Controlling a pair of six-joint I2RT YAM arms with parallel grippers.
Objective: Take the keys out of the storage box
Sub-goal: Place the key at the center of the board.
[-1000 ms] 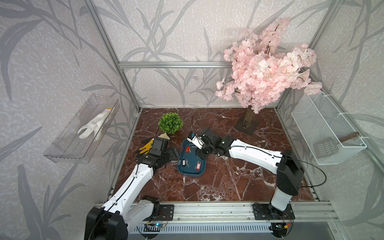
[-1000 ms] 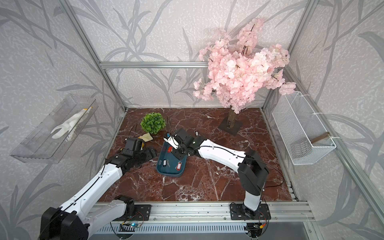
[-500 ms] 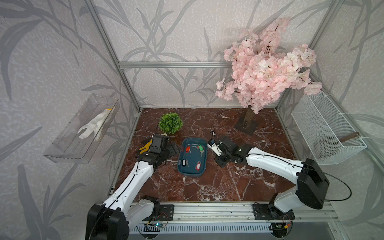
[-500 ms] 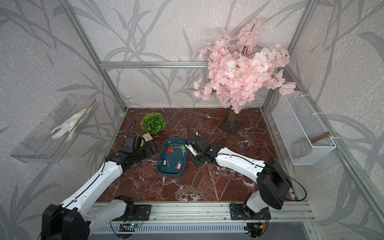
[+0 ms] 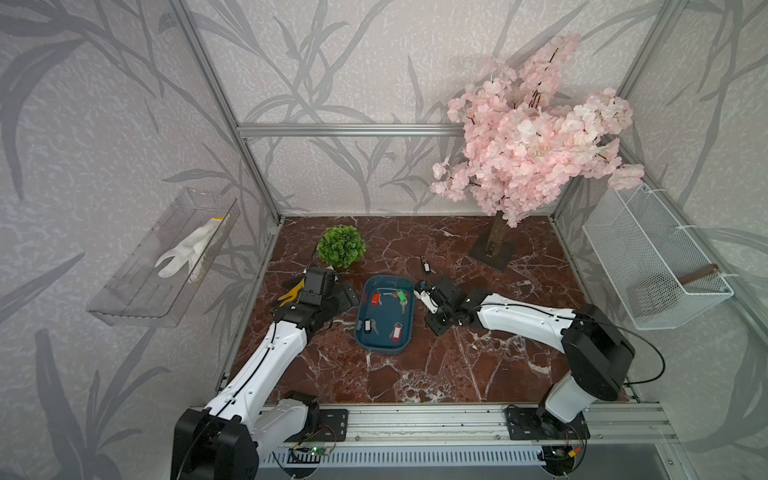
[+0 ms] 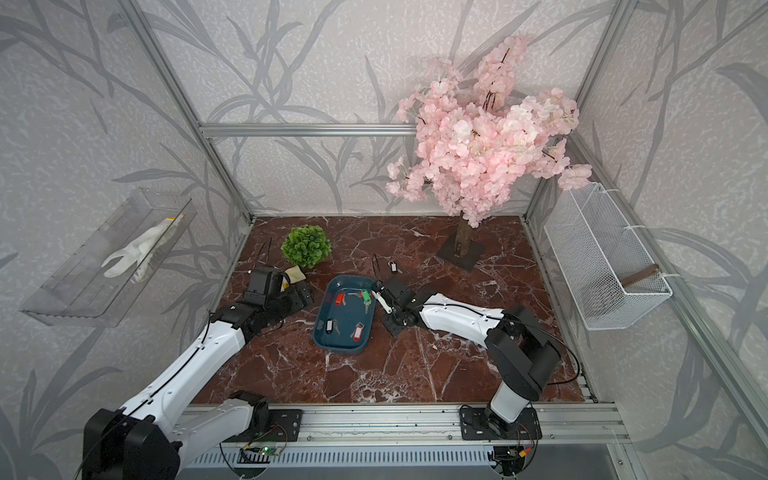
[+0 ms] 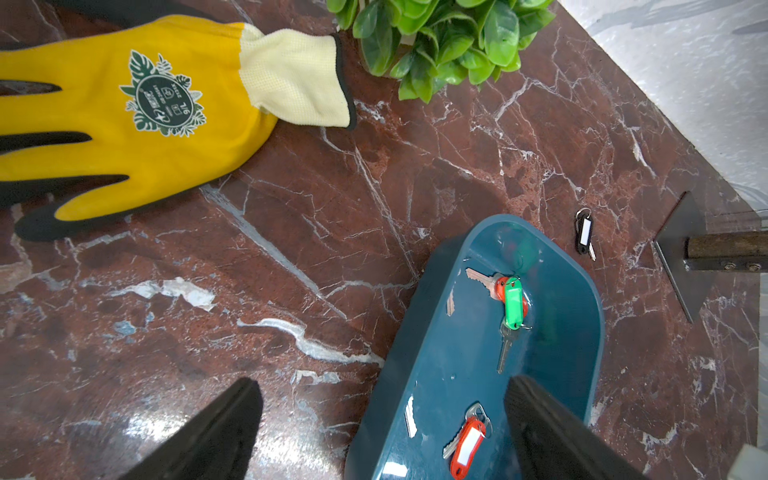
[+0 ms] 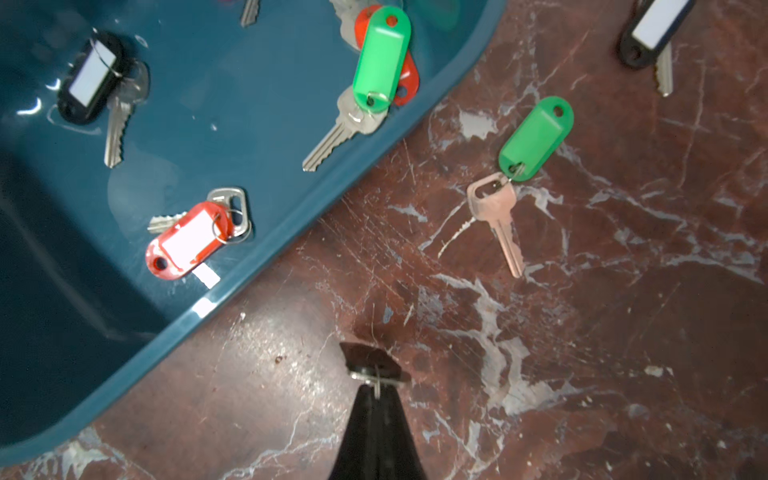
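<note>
Swung off the storage box point(image 5: 384, 352) since a second ago, the right gripper point(image 8: 375, 388) now hangs over the table point(image 8: 582, 332) just right of it, pinched shut on a black-tagged key point(image 8: 368, 360).

Left gripper point(image 7: 384, 382) stands wide and empty at the box's left rim, a red-tagged key point(image 7: 467, 444) showing between its spread fingers. The box lies long axis front-to-back between the arms, with other keys point(image 5: 401, 296) still inside. Right of the rim the held key is clear of the wall, near a green-tagged key point(image 8: 536, 139) and a second black-tagged key point(image 8: 652, 33) already on the marble. Setting down probably needs only a short drop and release, and for that red key the right arm looks nearer.
</note>
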